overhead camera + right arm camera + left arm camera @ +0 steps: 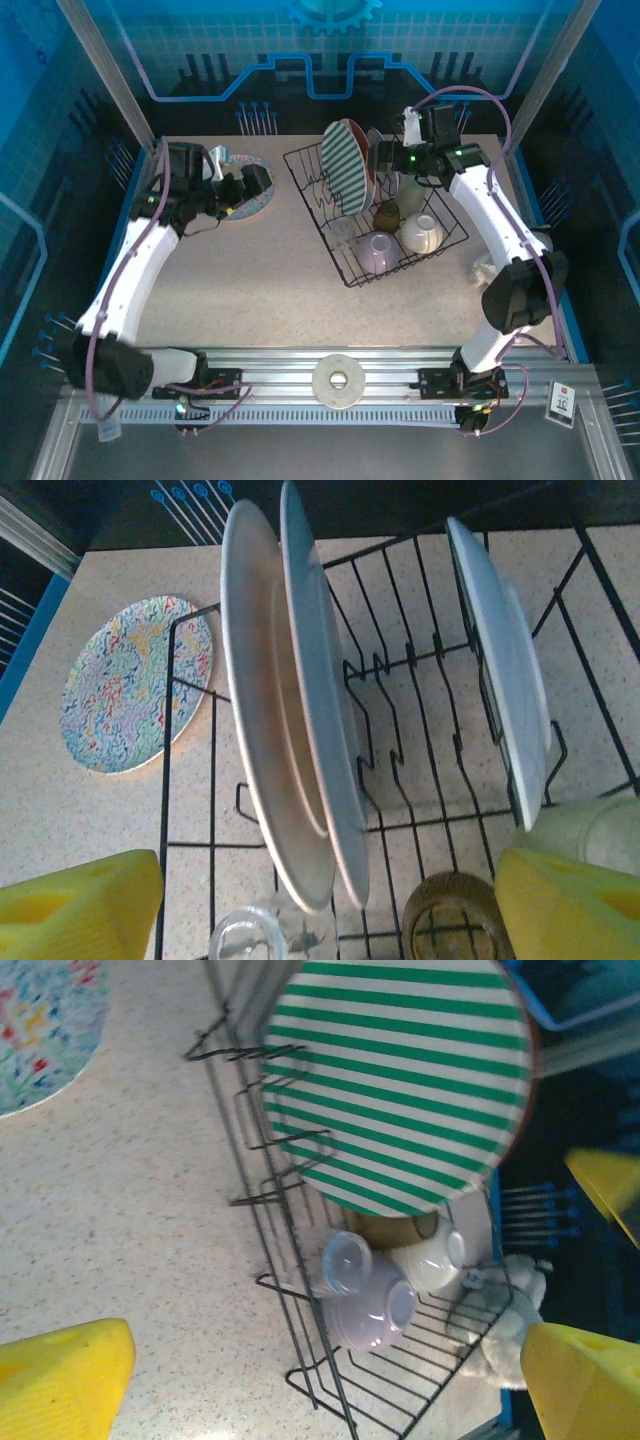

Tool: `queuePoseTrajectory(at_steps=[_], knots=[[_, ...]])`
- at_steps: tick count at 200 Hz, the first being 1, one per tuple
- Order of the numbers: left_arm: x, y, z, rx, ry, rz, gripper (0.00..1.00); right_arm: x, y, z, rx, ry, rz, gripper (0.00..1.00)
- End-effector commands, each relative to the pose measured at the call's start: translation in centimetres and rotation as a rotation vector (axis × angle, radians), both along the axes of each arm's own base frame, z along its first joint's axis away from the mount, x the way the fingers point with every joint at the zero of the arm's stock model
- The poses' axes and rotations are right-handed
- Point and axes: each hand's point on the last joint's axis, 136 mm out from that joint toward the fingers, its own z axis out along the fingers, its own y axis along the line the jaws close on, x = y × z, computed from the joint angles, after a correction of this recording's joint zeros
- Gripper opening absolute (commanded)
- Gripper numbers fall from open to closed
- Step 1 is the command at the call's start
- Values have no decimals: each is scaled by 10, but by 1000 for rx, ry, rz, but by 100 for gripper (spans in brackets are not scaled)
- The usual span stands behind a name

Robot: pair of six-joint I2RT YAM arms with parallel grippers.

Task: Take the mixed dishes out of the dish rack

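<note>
At the near edge of the bench [260,290] lies a white ring [338,381], which is not one of the dishes. Beyond it stands the rack [350,270], and everything in it looks not yet unloaded.

At its near end lie the lavender cup [372,252], the bowl [422,232], the tumbler [343,232] and the brown cup [387,213]. A cloth [482,265] sits on the bench just right of the rack.

At the far end the striped plate [345,165] stands on edge between the prongs, with the red-rimmed plate [366,150] close behind it.

The right tool [385,160] hangs over that far end with its fingers wide and nothing between them. It is far nearer the plates than the left tool [255,185]. The left tool is also wide and empty, off to the rack's left above a patterned plate [245,205] that lies flat on the bench.

In the right wrist view the plates' rims run up and down the frame, and the fingers [80,900] sit to either side. A closing pinch would therefore cross a plate's thickness. The paired plates [290,710] lie left of the midline, so the next move probably needs a small sideways shift, then a descent onto one rim.
</note>
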Motion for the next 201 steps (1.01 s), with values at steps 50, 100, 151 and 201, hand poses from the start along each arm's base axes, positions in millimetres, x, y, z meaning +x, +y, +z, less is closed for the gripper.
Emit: queuePoseTrajectory(at_steps=[50, 100, 151, 201], knots=[[-43, 21, 11, -62, -105, 7, 99, 21, 1, -4, -81, -8, 103, 79], [-49, 6, 24, -153, -162, -66, 99, 26, 6, -19, -94, 44, 152, 65], [-44, 2, 31, -175, -172, -83, 99, 32, 15, -28, -62, 78, 178, 57], [-42, 3, 32, -171, -171, -76, 99, 38, 22, -37, -84, 112, 174, 47]])
